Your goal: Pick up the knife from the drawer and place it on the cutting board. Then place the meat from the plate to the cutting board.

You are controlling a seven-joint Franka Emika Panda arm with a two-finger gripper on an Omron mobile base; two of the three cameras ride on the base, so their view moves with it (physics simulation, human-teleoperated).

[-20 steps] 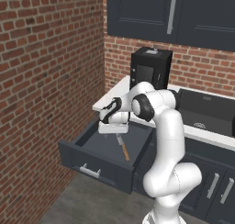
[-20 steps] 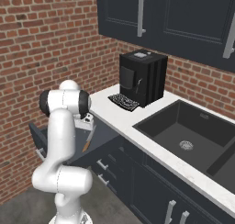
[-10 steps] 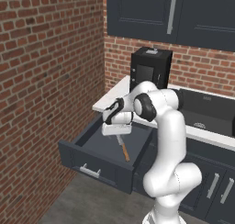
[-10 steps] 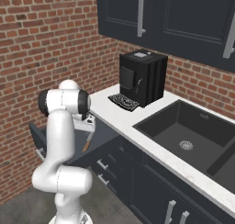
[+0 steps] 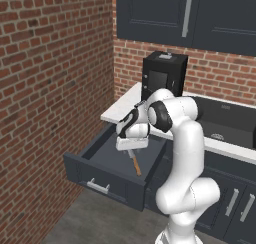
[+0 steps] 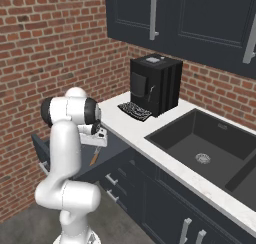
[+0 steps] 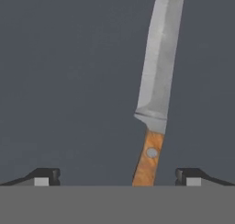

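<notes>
Item: two-finger dark gripper (image 7: 117, 176) on the white arm. Jaws spread wide, nothing between them yet. In the hand view the tips stand either side of the handle, above the drawer floor; contact cannot be told.

Item: small kitchen knife (image 7: 156, 90), grey metal blade, orange-brown wooden handle. Lies flat on the floor of the wide, shallow dark navy-grey drawer (image 5: 107, 160), which stands pulled out below the counter end.

Change noted: against the pictures of a second ago the hand sits slightly lower over the drawer; jaws unchanged, knife unmoved. Judged: the descent for the first pick is under way, grasp not yet made.

Surroundings: white countertop (image 6: 131, 125); black coffee machine (image 6: 155, 84); dark sink basin (image 6: 202, 145); red brick wall (image 5: 47, 88) close beside the drawer; dark upper cabinets (image 6: 180, 18).

Obstruction: none lies on the knife. Judged: drawer walls and the near brick wall leave little room for sideways travel.
</notes>
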